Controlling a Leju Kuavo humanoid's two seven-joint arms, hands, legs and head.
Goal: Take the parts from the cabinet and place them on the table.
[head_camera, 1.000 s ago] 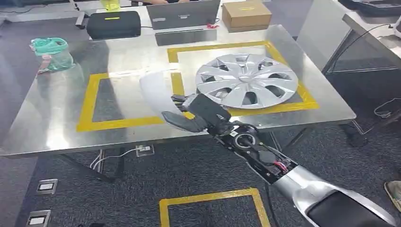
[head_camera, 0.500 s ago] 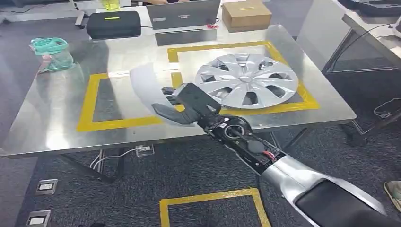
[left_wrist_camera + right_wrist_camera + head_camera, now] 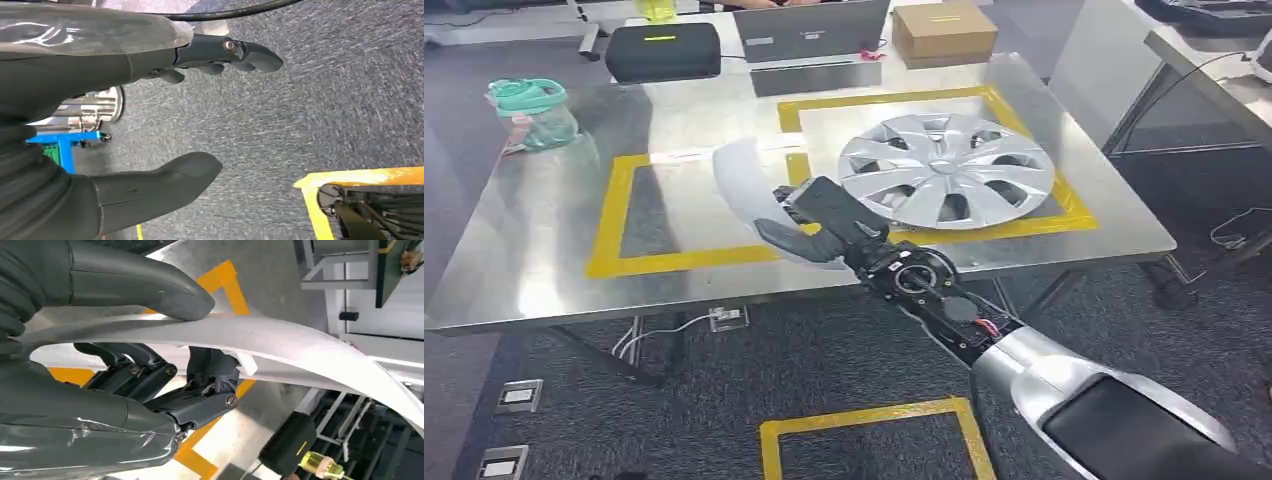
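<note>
White curved part (image 3: 742,185), pinched by the right hand (image 3: 809,228) beside the hubcap (image 3: 945,170): best lowered flat inside the desk's (image 3: 544,270) yellow square (image 3: 614,215) before release.

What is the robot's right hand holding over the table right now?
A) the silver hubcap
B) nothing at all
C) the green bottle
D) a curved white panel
D: the right hand grips a curved white panel above the yellow-taped table; the right wrist view shows its thumb pressed on the panel, while the silver hubcap lies flat, apart from the hand.
</note>
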